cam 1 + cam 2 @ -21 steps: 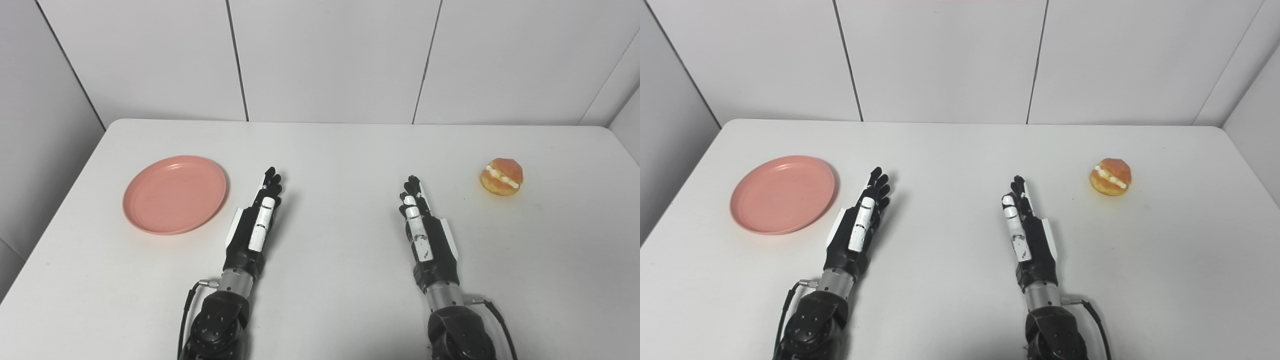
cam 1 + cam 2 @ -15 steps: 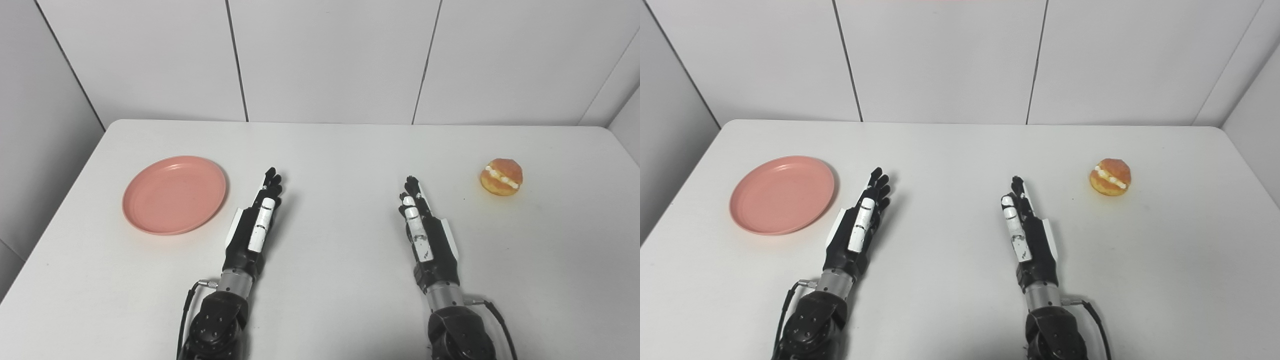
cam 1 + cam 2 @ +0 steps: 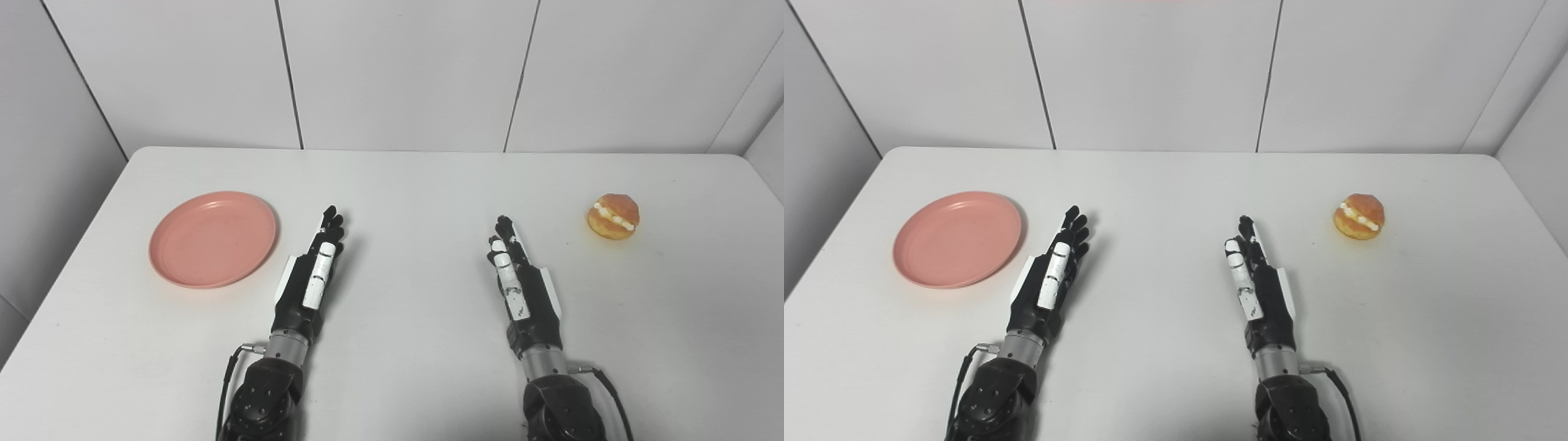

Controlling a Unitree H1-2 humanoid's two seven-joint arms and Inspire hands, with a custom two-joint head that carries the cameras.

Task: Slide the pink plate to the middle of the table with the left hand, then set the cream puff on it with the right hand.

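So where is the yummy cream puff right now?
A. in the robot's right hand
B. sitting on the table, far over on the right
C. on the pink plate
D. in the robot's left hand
B: the cream puff sits alone on the table, right of the empty right hand, far from the pink plate.

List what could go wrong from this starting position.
1. The round pink plastic plate is shallow with a low rim; the open left hand beside it may slip over the rim instead of pushing it.
2. The golden cream-filled puff looks soft and rounded; the open right hand could squash it or roll it away.
3. The plate lies near the left edge of the white table; a misdirected push might send it off.
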